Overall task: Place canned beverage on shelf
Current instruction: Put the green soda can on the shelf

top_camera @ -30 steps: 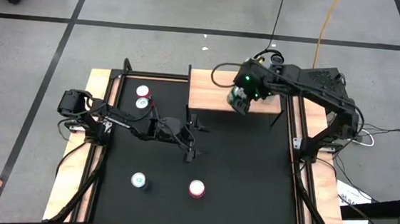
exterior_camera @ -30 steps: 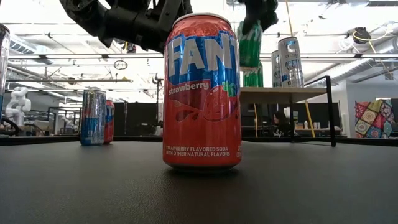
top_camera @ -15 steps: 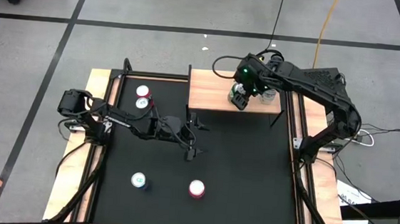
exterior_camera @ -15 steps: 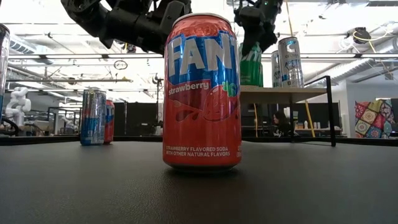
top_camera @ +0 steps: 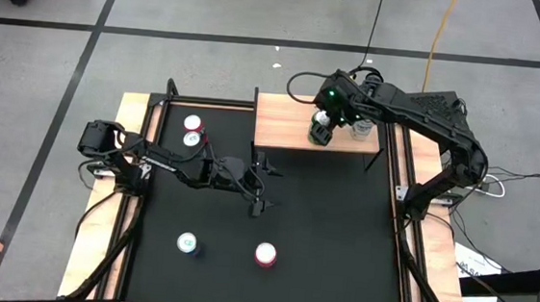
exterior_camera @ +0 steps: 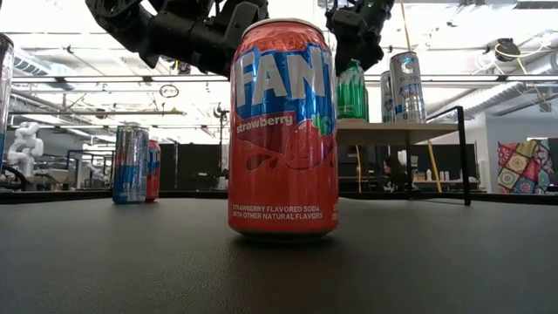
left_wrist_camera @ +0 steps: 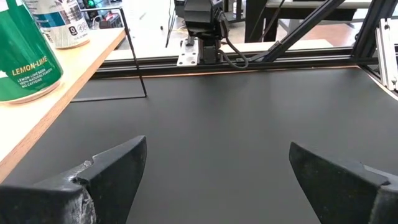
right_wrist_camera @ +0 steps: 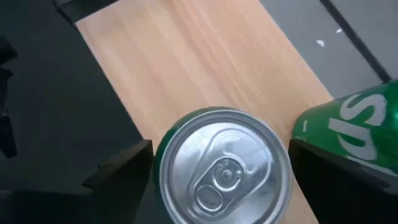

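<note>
The shelf (top_camera: 291, 124) stands at the far edge of the black tabletop (top_camera: 331, 233) so that cans gather on its wood top, and the green can (exterior_camera: 352, 91) now stands upright there beside a silver one (exterior_camera: 407, 85), near the front edge. My right pincer (top_camera: 322, 128) sits directly above the green can, jaws spread wide on either side of its lid, gripping nothing as far as I can judge. My left pincer (top_camera: 260, 184) waits low over the middle of the tabletop, also spread and empty.
</note>
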`<state>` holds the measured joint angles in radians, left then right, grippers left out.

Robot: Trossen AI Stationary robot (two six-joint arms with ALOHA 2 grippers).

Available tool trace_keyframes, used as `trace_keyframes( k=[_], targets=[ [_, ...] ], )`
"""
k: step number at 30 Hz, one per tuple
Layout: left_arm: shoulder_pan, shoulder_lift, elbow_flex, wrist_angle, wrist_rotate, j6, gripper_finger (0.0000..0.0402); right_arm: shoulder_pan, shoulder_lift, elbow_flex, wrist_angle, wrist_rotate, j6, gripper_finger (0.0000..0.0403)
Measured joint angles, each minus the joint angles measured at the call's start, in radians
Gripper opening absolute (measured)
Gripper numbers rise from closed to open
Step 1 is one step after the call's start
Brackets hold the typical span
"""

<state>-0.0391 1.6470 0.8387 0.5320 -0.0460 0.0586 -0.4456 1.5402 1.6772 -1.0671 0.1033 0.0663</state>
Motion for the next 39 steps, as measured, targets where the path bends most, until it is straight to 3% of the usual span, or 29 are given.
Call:
trace_keyframes(
  k=[13, 28, 32, 39],
  targets=[
    [0.012, 0.0, 0.0, -0.005, 0.0, 0.004, 0.0393, 0.018, -0.014, 0.008, 0.008, 0.026, -0.002, 0.0359],
    [0.019, 0.0, -0.001, -0.019, 0.0, 0.001, 0.0393, 0.066, -0.049, 0.212, -0.118, 0.052, 0.068, 0.0347],
    [0.019, 0.0, -0.001, -0.019, 0.0, 0.001, 0.0393, 0.092, -0.049, 0.219, -0.153, 0.084, 0.097, 0.0284],
    [0.019, 0.0, -0.001, -0.018, 0.0, 0.0, 0.0393, 0.093, -0.017, 0.204, -0.156, 0.112, 0.171, 0.0078]
  ],
)
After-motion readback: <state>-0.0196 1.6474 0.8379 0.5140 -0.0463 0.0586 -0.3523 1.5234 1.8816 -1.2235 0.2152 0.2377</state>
